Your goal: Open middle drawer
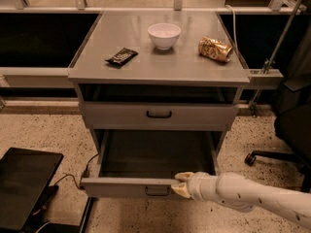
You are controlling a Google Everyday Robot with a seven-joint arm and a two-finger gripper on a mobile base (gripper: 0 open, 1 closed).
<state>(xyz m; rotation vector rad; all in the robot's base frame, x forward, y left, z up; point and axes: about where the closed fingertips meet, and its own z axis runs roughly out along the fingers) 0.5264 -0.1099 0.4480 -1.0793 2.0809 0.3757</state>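
The middle drawer (131,187) of the grey metal cabinet is pulled well out, and its inside looks dark and empty. Its black loop handle (158,192) is at the centre of the front panel. My gripper (181,184) is at the top edge of that front panel, just right of the handle, and my white arm reaches in from the lower right. The top drawer (116,115) above is closed, with its black handle (159,114) showing. The lowest drawer is out of view.
On the cabinet top (97,71) are a white bowl (164,35), a dark snack bar (121,56) and a crumpled gold bag (215,48). A black flat case (24,183) with a cable lies on the floor at left. An office chair base (272,157) stands at right.
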